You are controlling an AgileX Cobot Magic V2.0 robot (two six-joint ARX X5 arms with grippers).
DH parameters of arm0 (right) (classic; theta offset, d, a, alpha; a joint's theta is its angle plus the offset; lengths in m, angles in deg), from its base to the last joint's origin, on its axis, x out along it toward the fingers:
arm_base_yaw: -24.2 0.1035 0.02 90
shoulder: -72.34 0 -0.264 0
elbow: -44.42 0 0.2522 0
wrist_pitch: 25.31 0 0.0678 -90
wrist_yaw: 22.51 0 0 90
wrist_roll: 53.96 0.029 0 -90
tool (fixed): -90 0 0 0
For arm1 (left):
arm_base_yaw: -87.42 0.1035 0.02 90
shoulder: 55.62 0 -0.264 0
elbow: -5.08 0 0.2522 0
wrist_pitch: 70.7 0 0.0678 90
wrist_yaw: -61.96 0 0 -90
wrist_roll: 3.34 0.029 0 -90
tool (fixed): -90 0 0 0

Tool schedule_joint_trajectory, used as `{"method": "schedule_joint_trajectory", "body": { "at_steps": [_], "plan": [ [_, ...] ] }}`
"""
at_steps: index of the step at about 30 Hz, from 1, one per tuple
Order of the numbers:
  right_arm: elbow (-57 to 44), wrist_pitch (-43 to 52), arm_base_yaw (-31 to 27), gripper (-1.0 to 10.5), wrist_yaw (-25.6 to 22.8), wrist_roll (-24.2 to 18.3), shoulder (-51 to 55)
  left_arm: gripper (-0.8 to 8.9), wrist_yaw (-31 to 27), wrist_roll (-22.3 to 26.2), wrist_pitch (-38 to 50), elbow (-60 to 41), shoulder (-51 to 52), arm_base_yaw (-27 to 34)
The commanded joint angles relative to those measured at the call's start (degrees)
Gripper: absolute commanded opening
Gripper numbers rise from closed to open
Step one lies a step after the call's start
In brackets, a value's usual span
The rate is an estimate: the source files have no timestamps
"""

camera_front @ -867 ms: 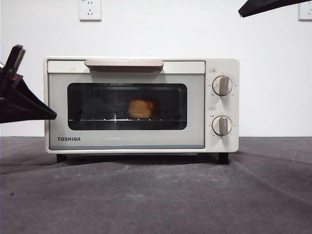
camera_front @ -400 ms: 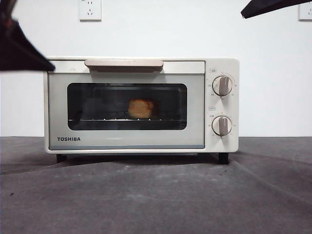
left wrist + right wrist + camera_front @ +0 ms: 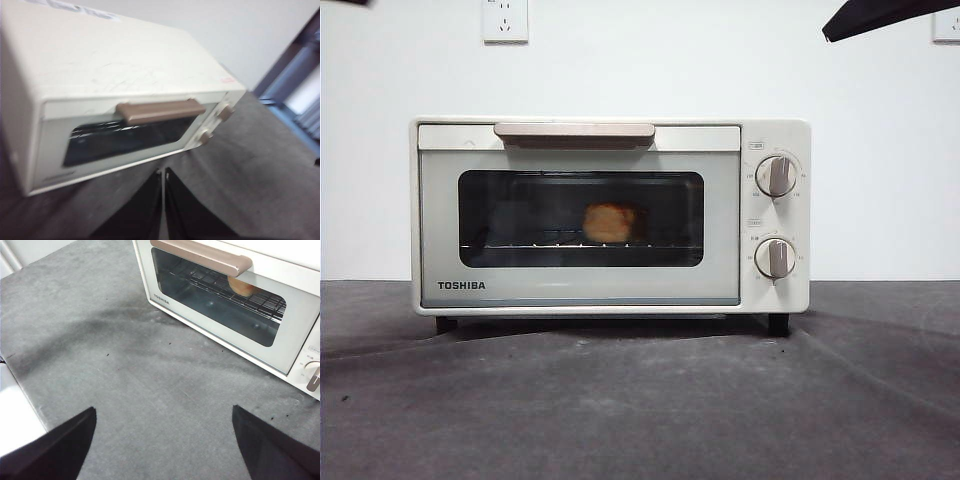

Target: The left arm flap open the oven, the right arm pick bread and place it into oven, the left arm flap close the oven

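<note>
The cream-white TOSHIBA oven (image 3: 610, 215) stands on the grey table with its door closed. Behind the dark glass the golden-brown bread (image 3: 610, 222) lies on the wire rack; the right wrist view shows the bread (image 3: 241, 287) just below the beige handle (image 3: 205, 257). My left gripper (image 3: 163, 175) is shut, its two jaws pressed together, held up in front of and above the oven (image 3: 120, 95), clear of the handle (image 3: 160, 111). My right gripper (image 3: 162, 412) is open over bare table, well in front of the oven, holding nothing.
A grey cloth (image 3: 640, 400) covers the table. Two round knobs (image 3: 776, 176) sit on the oven's right side. A black arm tip (image 3: 890, 14) shows at the top right of the front view. Wall sockets (image 3: 505, 18) are on the white wall behind.
The dark arm at the left of the front view has risen and left that view. The oven, bread and the tip at the top right stay put.
</note>
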State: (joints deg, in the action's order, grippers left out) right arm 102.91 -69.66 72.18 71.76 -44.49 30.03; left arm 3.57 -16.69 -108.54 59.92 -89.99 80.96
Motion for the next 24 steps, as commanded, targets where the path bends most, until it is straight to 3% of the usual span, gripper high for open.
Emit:
{"method": "schedule_joint_trajectory", "body": {
  "at_steps": [1,8,22,24],
  "plan": [
    [0.35,1.05,0.52,4.3,-0.28,0.55,-0.33,0.16,-3.96,4.55,-5.88,1.01,4.42,-0.55],
    [0.35,1.88,0.55,4.3,-2.73,0.59,-0.33,0.16,-7.63,9.05,-16.92,1.01,12.81,-0.7],
    [0.35,1.86,0.55,4.3,-2.84,0.81,-0.33,0.16,-7.61,9.53,-19.69,1.01,14.23,-0.7],
    [0.35,1.86,0.55,3.5,-2.82,0.81,-0.33,0.16,-7.61,9.53,-19.69,1.01,14.23,-0.7]
  ]
}}
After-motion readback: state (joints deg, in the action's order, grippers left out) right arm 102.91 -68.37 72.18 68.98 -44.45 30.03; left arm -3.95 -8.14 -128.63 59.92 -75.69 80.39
